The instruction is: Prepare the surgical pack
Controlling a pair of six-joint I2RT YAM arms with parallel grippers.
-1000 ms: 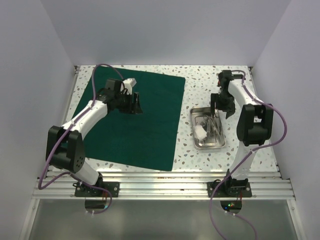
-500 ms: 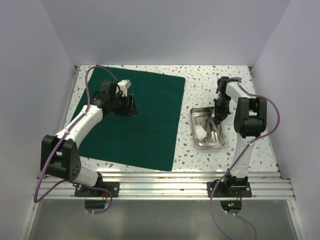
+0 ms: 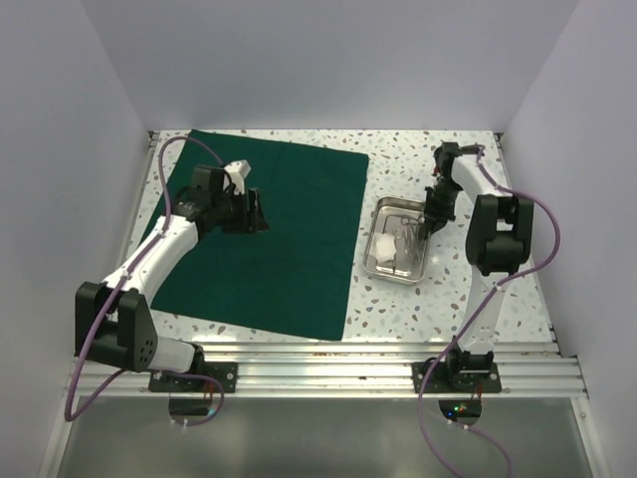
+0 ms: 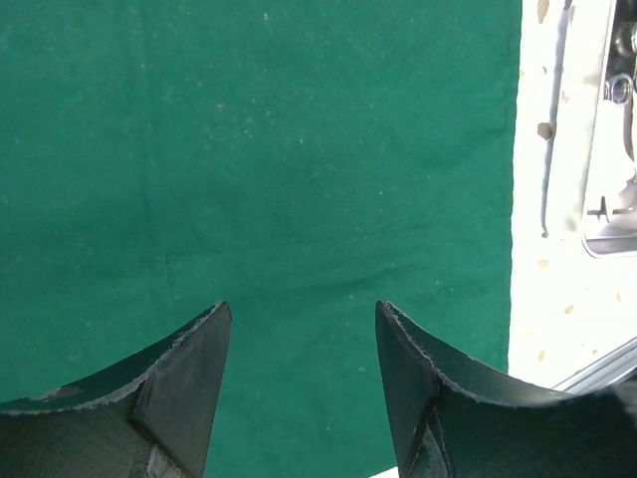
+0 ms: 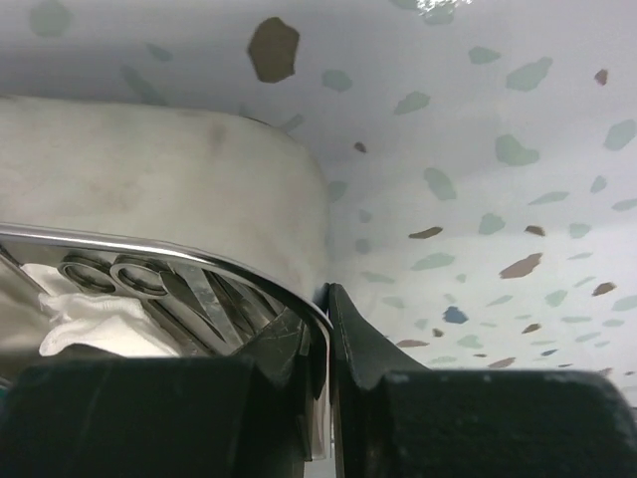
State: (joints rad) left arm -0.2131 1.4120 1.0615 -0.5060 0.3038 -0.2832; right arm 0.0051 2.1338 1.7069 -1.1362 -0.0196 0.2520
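Note:
The dark green cloth drape (image 3: 299, 259) lies flat on the left half of the table and fills the left wrist view (image 4: 259, 149). The steel tray (image 3: 393, 280) sits just right of the cloth, with white gauze (image 3: 386, 249) and metal scissors (image 3: 408, 237) inside. My right gripper (image 3: 430, 217) is shut on the tray's far right rim. In the right wrist view the jaws (image 5: 326, 299) pinch the rim (image 5: 149, 247), one finger inside and one outside. My left gripper (image 3: 261, 214) hovers open over the cloth (image 4: 304, 314), holding nothing.
The speckled white table (image 3: 448, 289) is walled at the back and sides. The tray's edge (image 4: 609, 129) shows at the right of the left wrist view, beyond the cloth's border. The aluminium rail (image 3: 328, 363) with both arm bases runs along the near edge.
My right gripper closed on the tray's rim and dragged the tray left toward the cloth. The left arm drew slightly left over the cloth, still open.

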